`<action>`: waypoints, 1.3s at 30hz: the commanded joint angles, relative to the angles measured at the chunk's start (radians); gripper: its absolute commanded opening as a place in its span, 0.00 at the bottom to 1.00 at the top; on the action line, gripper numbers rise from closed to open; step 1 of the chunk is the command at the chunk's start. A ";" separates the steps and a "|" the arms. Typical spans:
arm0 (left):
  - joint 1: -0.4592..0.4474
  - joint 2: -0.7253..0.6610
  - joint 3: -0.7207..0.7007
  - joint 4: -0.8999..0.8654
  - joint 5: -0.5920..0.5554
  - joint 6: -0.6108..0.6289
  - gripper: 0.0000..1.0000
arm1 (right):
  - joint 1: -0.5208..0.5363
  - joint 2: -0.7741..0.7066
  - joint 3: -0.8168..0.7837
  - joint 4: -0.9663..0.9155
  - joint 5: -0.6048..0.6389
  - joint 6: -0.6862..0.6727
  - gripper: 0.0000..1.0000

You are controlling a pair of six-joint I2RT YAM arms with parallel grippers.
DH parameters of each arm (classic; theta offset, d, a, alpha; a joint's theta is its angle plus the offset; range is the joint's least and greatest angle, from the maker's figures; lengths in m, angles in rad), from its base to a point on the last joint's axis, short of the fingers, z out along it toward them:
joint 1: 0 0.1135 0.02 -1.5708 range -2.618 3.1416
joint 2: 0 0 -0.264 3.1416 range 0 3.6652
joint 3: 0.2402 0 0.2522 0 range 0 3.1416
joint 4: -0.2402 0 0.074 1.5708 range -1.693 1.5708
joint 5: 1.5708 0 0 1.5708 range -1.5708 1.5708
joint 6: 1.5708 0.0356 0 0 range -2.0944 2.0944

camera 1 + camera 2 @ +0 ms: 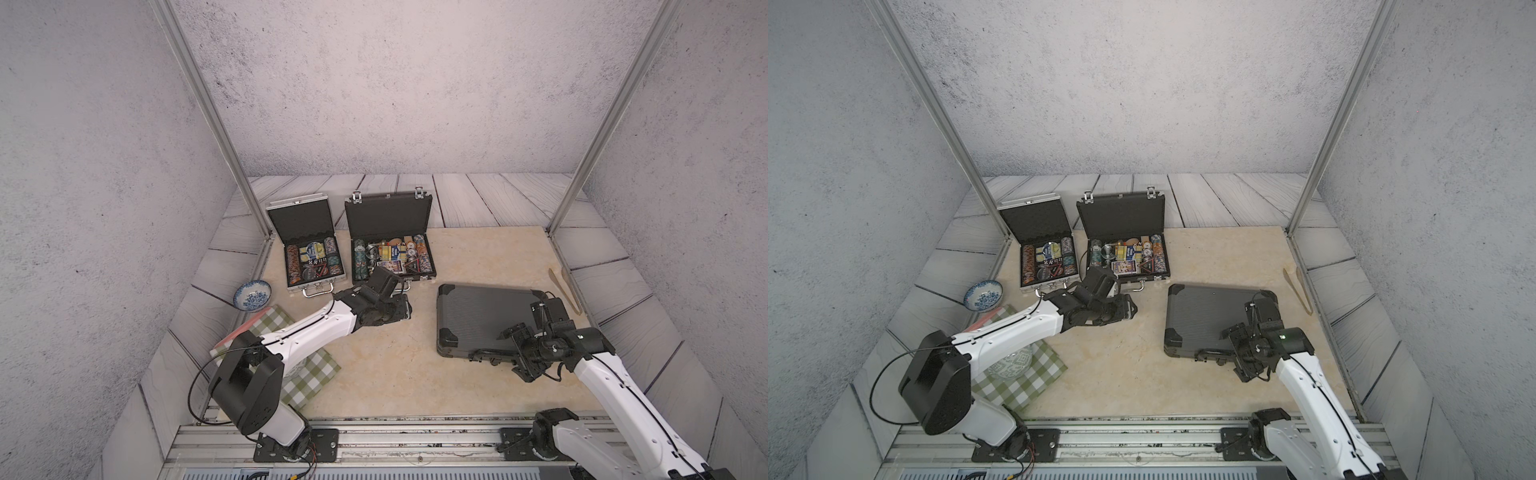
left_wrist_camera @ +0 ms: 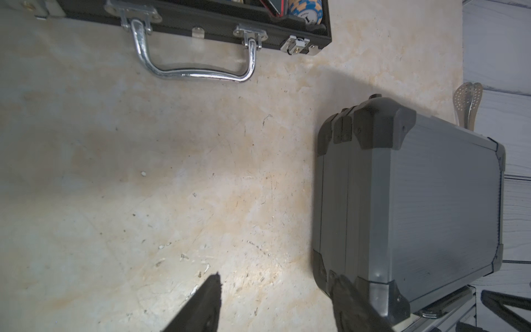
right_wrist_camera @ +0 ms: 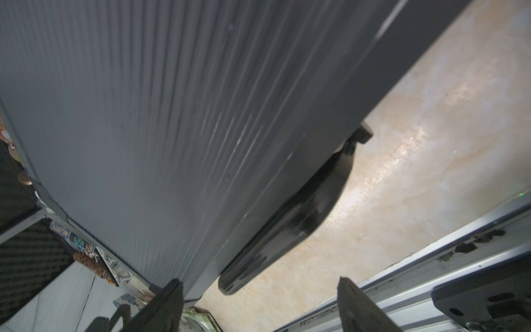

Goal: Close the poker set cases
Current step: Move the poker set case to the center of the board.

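A: Left gripper (image 2: 278, 277) jaws apart, empty; black case (image 1: 390, 249) open just beside it; silver case (image 1: 309, 257) open, a little farther from it.
B: Right gripper (image 3: 258, 281) spread wide, empty, at the shut grey case (image 1: 490, 316); lids look stiff, hinged, light; push the black lid (image 1: 388, 216) at its top edge.

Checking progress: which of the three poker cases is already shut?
The big grey case, lid flat down; the silver case and black case stand open, chips showing.
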 commanded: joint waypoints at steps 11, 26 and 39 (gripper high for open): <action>0.012 -0.081 -0.040 -0.064 -0.061 0.046 0.65 | 0.106 0.163 -0.042 0.230 0.269 0.201 0.80; 0.041 -0.147 -0.071 -0.089 -0.088 0.069 0.64 | 0.087 0.431 0.026 0.415 0.443 0.281 0.64; 0.058 -0.084 -0.028 -0.051 0.066 0.150 0.64 | -0.030 0.427 0.088 0.368 0.405 0.068 0.75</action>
